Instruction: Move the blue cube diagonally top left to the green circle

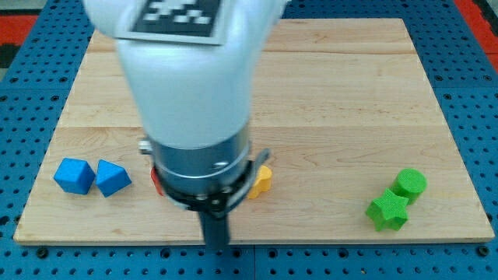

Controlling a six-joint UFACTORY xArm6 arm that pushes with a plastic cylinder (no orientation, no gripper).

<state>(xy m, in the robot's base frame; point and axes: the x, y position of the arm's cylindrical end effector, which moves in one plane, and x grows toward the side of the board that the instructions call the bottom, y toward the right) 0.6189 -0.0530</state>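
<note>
The blue cube (75, 176) sits near the board's left edge, low in the view. A second blue block (112, 178), more wedge-like, touches its right side. The green circle (409, 184) is far off at the lower right, with a green star (387, 211) touching it at its lower left. My arm fills the middle of the view. My tip (217, 246) is at the board's bottom edge, well right of both blue blocks and far left of the green ones.
A yellow block (261, 180) shows partly behind the arm's right side. A sliver of a red block (156, 181) shows at the arm's left side. The wooden board (350, 93) lies on a blue perforated table (475, 47).
</note>
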